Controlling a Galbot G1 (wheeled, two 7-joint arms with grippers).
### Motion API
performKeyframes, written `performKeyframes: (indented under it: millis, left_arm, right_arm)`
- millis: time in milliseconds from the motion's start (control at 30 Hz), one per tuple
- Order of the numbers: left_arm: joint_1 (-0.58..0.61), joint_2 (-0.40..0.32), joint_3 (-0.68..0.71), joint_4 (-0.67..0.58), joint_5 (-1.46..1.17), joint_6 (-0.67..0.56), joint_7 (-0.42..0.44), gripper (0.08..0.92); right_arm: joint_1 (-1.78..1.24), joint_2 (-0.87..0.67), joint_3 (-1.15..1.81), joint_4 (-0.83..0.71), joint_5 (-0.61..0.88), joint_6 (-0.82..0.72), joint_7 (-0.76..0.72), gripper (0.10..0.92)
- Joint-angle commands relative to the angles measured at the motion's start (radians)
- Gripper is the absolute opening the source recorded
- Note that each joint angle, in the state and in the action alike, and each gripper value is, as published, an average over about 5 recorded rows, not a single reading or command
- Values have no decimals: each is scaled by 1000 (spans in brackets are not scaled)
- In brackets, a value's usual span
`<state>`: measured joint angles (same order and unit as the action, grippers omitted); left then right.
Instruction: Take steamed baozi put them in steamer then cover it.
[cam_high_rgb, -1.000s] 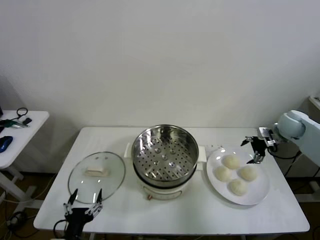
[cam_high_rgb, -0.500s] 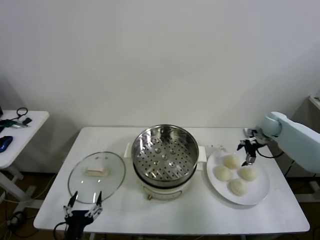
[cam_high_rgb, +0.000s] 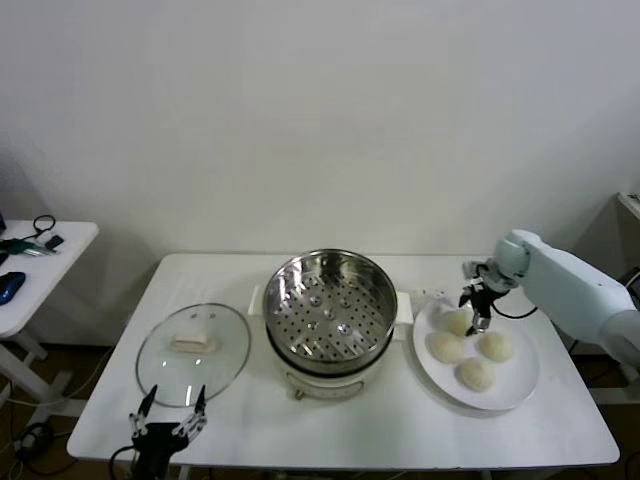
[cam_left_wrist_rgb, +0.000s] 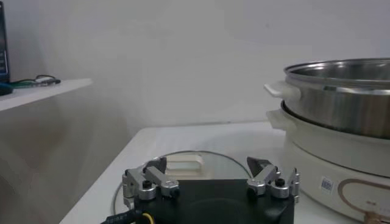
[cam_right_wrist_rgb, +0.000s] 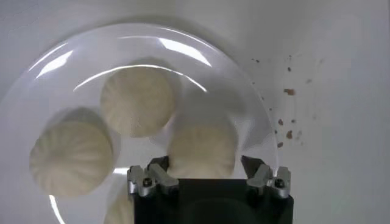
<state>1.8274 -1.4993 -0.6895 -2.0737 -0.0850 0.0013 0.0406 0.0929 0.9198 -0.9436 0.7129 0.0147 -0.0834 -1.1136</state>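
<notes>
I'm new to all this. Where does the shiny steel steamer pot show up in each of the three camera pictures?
Head view: the steamer stands mid-table, between the glass lid and the plate of buns.
Left wrist view: its steel wall fills the side, on its white base, beyond the lid.
Right wrist view: not in it; only the plate and buns show.
Shared landmark: the lid's cream handle, seen in the head and left wrist views.
</notes>
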Motion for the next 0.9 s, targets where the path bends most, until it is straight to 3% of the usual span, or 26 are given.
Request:
performKeyframes:
  millis: [33,267,433,700,900]
  left_arm:
    - [1,2,2,2,3,-1,-2,823]
    - [2,4,1,-1,7,0,-3,823]
    - [4,6,3,-3,10,1,-4,823]
    - [5,16,3,-8,12,6,-4,823]
    - [4,20,-1,-15,10,8,-4,823]
  right_arm:
    - [1,28,2,-27,-12,-4,-1,661]
    - [136,-10,-97,71,37,41,-17,636]
    - [424,-25,-336,215,178,115,-45,634]
    - [911,119,-590,491,366,332,-67,636]
    - [1009,260,-624,753,256,498,-4,636]
